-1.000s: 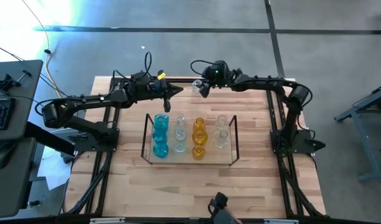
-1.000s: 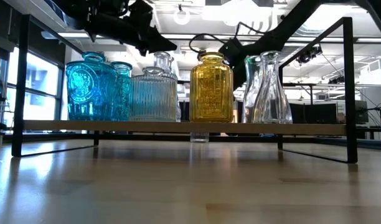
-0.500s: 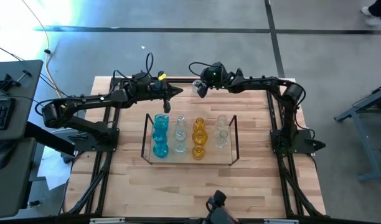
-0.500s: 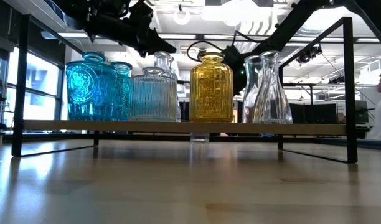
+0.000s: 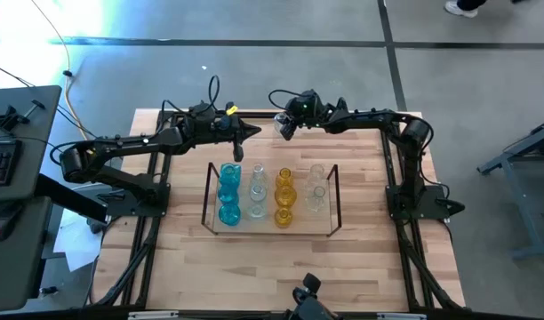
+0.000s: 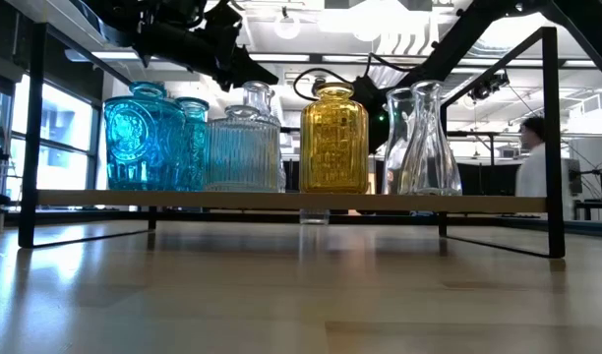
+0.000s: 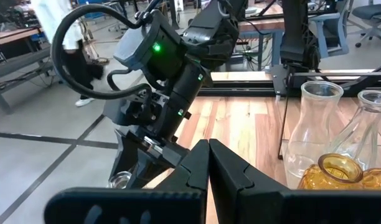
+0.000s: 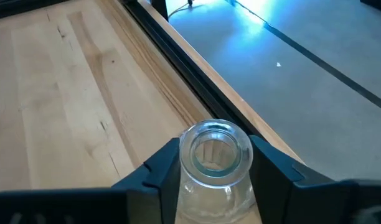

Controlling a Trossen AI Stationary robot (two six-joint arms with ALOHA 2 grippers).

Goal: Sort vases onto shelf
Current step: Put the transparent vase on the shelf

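Observation:
A small clear vase (image 8: 215, 149) stands upright near the table's far edge, and my right gripper (image 5: 284, 124) is shut around its neck. The shelf (image 5: 207, 197) in the middle of the table holds blue vases (image 5: 229, 191), ribbed clear vases (image 5: 257, 190), amber vases (image 5: 284, 196) and smooth clear vases (image 5: 316, 190), all standing on their bases. My left gripper (image 5: 254, 132) hangs shut and holds nothing, above the table just beyond the shelf's far left corner. My right gripper has the clear vase's neck (image 8: 192, 180) just under the rim, one finger (image 8: 162, 168) on each side. The fingers slant down from the table's right side. The vase stands upright with its mouth up. Its base is out of sight in my right wrist view, below the picture's edge.
The black frame rail (image 8: 178, 59) runs along the table's far edge right behind the clear vase. Bare wood (image 5: 272, 267) lies in front of the shelf. A person (image 6: 532, 162) walks in the room beyond the table.
My right gripper has sunk a little over the clear vase at the far edge, and in the low view it has dropped behind the amber vase. The vases on the shelf have not moved.

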